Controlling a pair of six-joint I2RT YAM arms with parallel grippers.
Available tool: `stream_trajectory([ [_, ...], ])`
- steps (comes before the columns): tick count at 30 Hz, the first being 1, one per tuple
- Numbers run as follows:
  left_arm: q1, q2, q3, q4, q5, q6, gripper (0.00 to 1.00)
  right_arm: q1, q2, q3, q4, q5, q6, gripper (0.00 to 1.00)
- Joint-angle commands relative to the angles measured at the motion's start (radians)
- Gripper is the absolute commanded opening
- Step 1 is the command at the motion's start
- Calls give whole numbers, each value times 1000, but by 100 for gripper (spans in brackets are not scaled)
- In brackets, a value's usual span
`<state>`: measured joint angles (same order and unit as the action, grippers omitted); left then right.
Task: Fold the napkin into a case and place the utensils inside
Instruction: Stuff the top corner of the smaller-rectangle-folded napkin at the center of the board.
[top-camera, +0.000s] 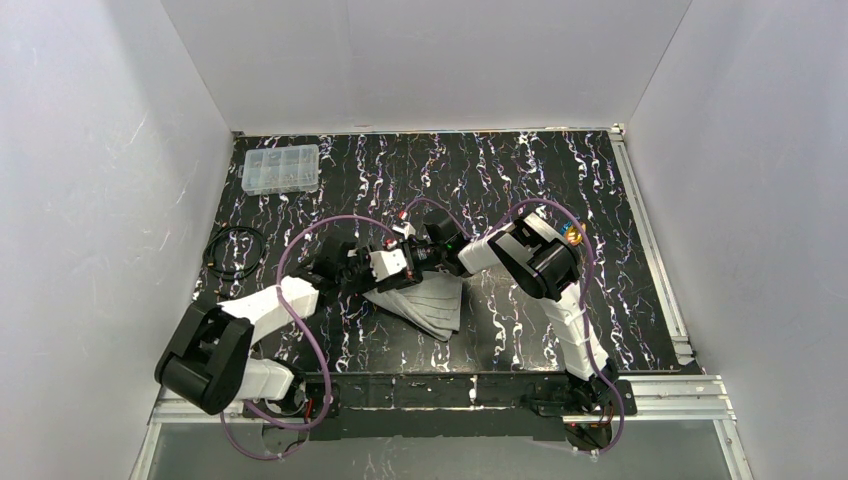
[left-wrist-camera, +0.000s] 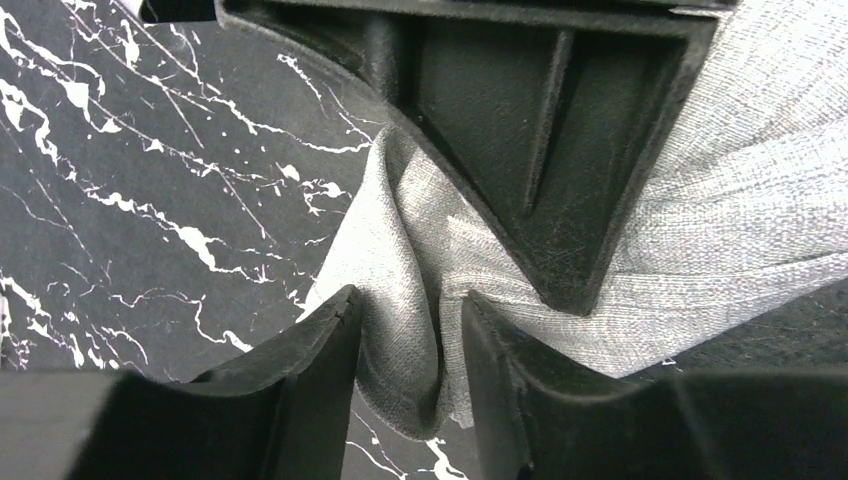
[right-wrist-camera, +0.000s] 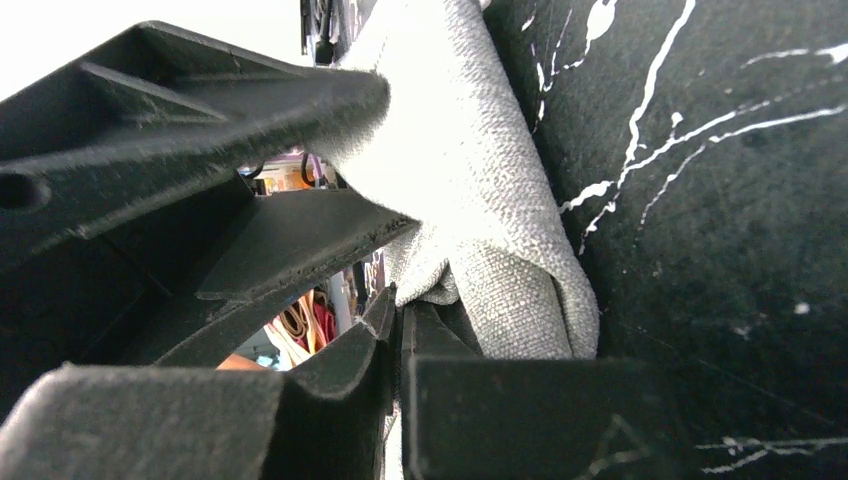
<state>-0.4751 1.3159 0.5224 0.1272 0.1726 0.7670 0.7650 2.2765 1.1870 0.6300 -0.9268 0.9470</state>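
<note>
The light-grey napkin (top-camera: 428, 303) lies partly folded in layers on the black marbled table, just in front of both grippers. My left gripper (top-camera: 388, 264) is open, and a loose upright fold of the napkin (left-wrist-camera: 400, 280) stands between its fingers (left-wrist-camera: 330, 340). Right beside it, my right gripper (top-camera: 432, 250) is shut on the napkin, pinching a bunched edge (right-wrist-camera: 470, 150) at its tips (right-wrist-camera: 398, 305). In the left wrist view its black finger (left-wrist-camera: 540, 150) presses onto the cloth. A small blue and gold glint, probably the utensils (top-camera: 572, 236), shows behind the right arm's elbow.
A clear plastic compartment box (top-camera: 281, 169) sits at the far left corner. A black cable coil (top-camera: 235, 251) lies by the left wall. Purple cables (top-camera: 300, 240) loop over both arms. An aluminium rail (top-camera: 650, 240) runs along the table's right edge.
</note>
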Motion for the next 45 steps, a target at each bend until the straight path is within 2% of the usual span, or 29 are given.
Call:
stream_trajectory([
  [1,-3,14,40,30,5,-11,34,1,37,-50,-65,0,-24,1],
  [9,-3,32,22,57,-5,-17,9,1,43,-57,-50,-5,-14,1],
  [14,-2,31,28,62,-23,-17,1,0,42,-58,-50,-7,-16,1],
  [16,-2,32,25,68,-35,-7,1,-1,38,-58,-53,-4,-20,1],
  [17,-2,34,25,76,-43,-5,4,0,38,-58,-55,-3,-20,1],
  [19,-2,33,33,78,-61,-10,23,2,39,-59,-53,-3,-20,1],
  [20,-2,30,38,78,-64,-13,29,1,40,-60,-54,-4,-20,1],
  [23,-2,27,43,77,-66,-21,44,0,43,-61,-53,-5,-19,1],
  [24,-2,28,43,77,-65,-25,45,0,43,-61,-53,-4,-17,1],
  [29,-2,36,45,78,-43,-42,43,1,46,-67,-42,-6,-13,1],
  [38,-2,51,52,95,-48,-59,29,1,55,-71,-23,-12,-1,1],
  [45,-2,47,63,97,-60,-104,30,2,55,-76,-17,-12,4,1],
])
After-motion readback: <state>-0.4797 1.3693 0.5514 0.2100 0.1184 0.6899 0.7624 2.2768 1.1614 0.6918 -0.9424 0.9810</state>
